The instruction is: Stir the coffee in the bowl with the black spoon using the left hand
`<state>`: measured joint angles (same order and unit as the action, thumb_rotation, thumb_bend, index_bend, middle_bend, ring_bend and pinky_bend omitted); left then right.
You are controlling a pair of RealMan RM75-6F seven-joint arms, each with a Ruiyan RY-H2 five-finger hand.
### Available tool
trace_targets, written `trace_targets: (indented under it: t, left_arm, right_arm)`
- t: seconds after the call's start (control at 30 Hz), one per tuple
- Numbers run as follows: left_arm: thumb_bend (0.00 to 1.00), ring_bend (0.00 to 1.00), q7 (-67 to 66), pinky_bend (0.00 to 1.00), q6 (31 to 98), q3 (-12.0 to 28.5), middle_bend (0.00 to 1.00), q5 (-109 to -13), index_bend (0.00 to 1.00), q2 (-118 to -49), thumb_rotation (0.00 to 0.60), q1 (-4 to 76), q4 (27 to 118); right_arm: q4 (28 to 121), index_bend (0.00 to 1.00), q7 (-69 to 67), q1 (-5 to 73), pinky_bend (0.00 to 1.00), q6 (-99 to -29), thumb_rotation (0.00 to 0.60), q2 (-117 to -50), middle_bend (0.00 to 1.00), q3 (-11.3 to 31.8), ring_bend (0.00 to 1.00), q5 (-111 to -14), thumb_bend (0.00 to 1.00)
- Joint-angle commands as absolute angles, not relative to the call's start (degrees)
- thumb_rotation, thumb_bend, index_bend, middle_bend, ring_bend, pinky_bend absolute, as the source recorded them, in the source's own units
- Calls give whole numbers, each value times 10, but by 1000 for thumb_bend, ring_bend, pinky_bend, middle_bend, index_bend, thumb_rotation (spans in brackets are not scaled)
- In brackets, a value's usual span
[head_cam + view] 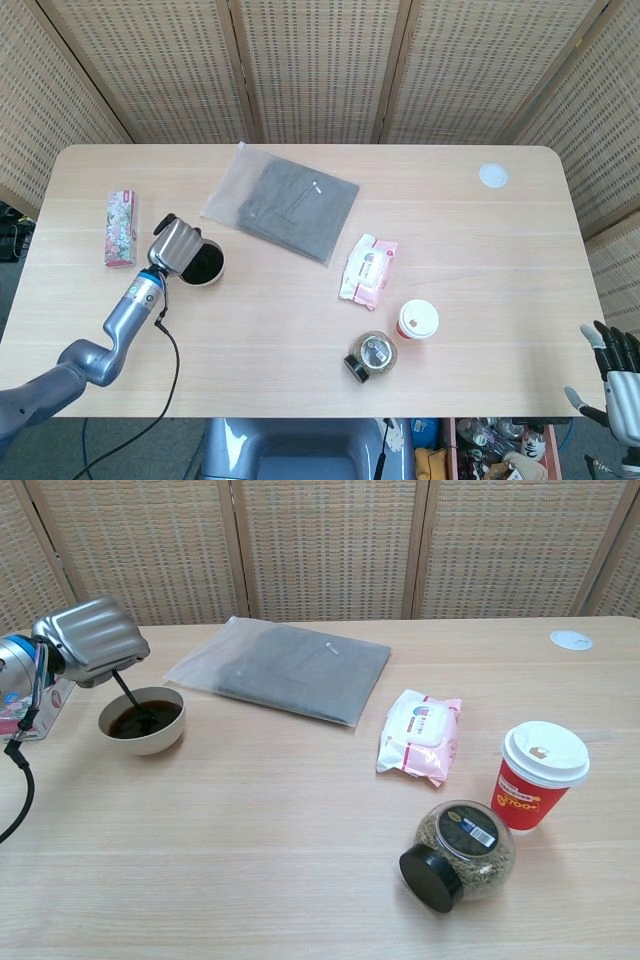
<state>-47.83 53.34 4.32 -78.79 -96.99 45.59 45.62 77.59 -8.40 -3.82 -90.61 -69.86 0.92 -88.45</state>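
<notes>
A white bowl [142, 741] [213, 277] of dark coffee [148, 719] stands at the table's left side. My left hand [90, 640] [175, 245] hovers over the bowl's left rim, fingers curled around the black spoon [128, 696]. The spoon's handle slants down from the hand and its tip dips into the coffee. Only the thin handle shows; the spoon's bowl is hidden in the liquid. My right hand [612, 382] hangs off the table's near right corner with fingers apart, holding nothing.
A floral packet [120, 229] lies left of the bowl. A bagged grey cloth [285, 668] sits behind it. A wipes pack [422, 734], a red lidded cup [540, 775], a tipped jar [458, 851] and a white disc [571, 639] occupy the right half.
</notes>
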Motion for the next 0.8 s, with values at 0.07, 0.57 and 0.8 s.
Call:
trace_targets:
  t: [0.07, 0.57, 0.8]
  left_arm:
    - [398, 786, -480, 707, 535, 42, 897, -787, 639, -968, 600, 454, 460]
    - [392, 786, -500, 707, 540, 53, 888, -769, 309, -961, 600, 451, 482]
    - [390, 783, -483, 707, 564, 73, 879, -748, 214, -946, 600, 438, 520]
  right_arm:
    - [775, 124, -85, -39, 10, -907, 600, -699, 147, 9, 0, -885, 357]
    - [773, 124, -89, -42, 10, -912, 600, -699, 148, 9, 0, -886, 357]
    - [772, 124, -90, -41, 10, -913, 600, -698, 148, 9, 0, -888, 358]
